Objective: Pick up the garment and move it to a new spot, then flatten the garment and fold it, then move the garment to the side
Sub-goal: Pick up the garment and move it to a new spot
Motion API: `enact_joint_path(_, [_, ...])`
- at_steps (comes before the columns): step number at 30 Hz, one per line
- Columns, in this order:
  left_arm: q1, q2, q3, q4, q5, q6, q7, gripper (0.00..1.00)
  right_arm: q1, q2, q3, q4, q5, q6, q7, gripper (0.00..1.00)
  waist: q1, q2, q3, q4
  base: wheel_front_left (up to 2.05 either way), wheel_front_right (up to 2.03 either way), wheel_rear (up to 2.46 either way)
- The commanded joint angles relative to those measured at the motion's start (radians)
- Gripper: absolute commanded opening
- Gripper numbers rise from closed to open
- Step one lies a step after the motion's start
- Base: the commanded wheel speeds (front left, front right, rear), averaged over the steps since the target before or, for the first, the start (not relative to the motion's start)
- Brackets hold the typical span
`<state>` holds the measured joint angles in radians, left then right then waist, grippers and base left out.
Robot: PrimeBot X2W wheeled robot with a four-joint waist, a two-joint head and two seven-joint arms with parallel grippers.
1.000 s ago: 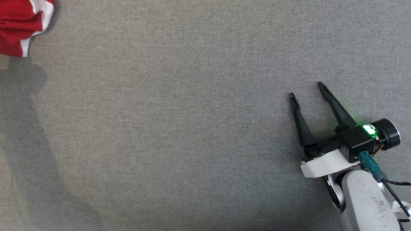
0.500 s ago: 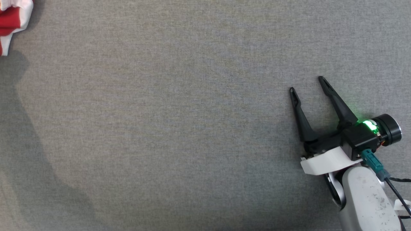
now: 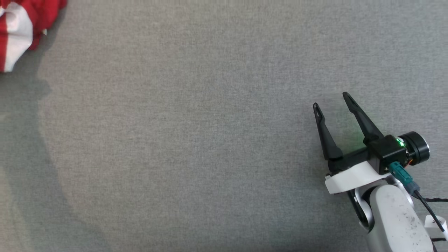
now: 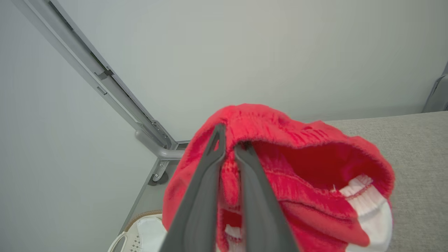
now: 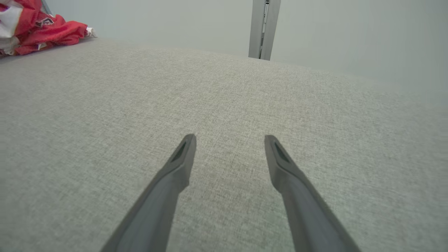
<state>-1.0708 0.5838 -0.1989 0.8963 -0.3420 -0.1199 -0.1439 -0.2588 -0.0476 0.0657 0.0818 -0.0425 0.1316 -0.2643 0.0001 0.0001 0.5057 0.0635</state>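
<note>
You have the red-and-white garment (image 3: 21, 28) bunched in the head view's upper left corner, its red fabric pinched between the left gripper (image 4: 231, 140) fingers, while the right gripper (image 3: 330, 99), fingers spread, sits lower right on the gray surface (image 3: 196, 140), well apart from it.

The right tool (image 3: 331, 100) sits at the lower right of the head view. Its two dark fingers are spread wide and point up and slightly left, ahead of the pale forearm (image 3: 395, 217). In the left wrist view, the left tool (image 4: 231, 138) has its fingers pinched nearly together on a fold of the garment (image 4: 315, 168).
</note>
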Motion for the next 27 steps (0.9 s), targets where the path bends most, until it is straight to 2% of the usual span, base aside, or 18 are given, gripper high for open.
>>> enact_joint_path(1, [0.001, 0.017, -0.01, -0.02, 0.011, -0.004, -0.004, 0.0, 0.015, -0.005, -0.001, 0.008, 0.01, -0.002, 0.0, 1.0, -0.0001, -0.0001, -0.08, -0.009, 0.0, 0.0, 0.0])
enact_joint_path(5, [-0.004, 0.033, -0.051, -0.102, 0.02, -0.009, 0.007, 0.0, 0.038, -0.005, 0.001, 0.026, 0.034, -0.002, -0.001, 1.0, -0.0001, -0.0001, -0.164, -0.022, 0.0, 0.0, 0.0])
enact_joint_path(8, [-0.006, 0.023, -0.09, -0.187, 0.022, -0.01, 0.032, 0.0, 0.059, -0.005, 0.002, 0.039, 0.052, -0.002, -0.001, 1.0, -0.0001, -0.0001, -0.226, -0.037, 0.0, 0.0, 0.0])
enact_joint_path(15, [0.031, -0.042, -0.163, -0.401, -0.016, -0.011, 0.115, 0.0, 0.11, -0.005, -0.007, 0.061, 0.096, -0.002, -0.001, 1.0, -0.0001, -0.0001, -0.342, -0.09, 0.0, 0.0, 0.0])
enact_joint_path(19, [0.049, -0.125, -0.193, -0.515, -0.059, -0.003, 0.162, 0.0, 0.135, -0.005, -0.029, 0.069, 0.109, -0.002, 0.0, 1.0, -0.0001, -0.0001, -0.382, -0.125, 0.0, 0.0, 0.0])
enact_joint_path(24, [0.081, -0.287, -0.228, -0.619, -0.129, 0.04, 0.193, 0.0, 0.152, -0.004, -0.074, 0.082, 0.127, -0.002, -0.001, 1.0, -0.0001, -0.0001, -0.398, -0.154, 0.0, 0.0, 0.0])
enact_joint_path(27, [0.119, -0.384, -0.257, -0.63, -0.159, 0.062, 0.183, 0.0, 0.154, -0.004, -0.091, 0.085, 0.129, -0.002, -0.001, 1.0, -0.0001, -0.0001, -0.394, -0.168, 0.0, 0.0, 0.0])
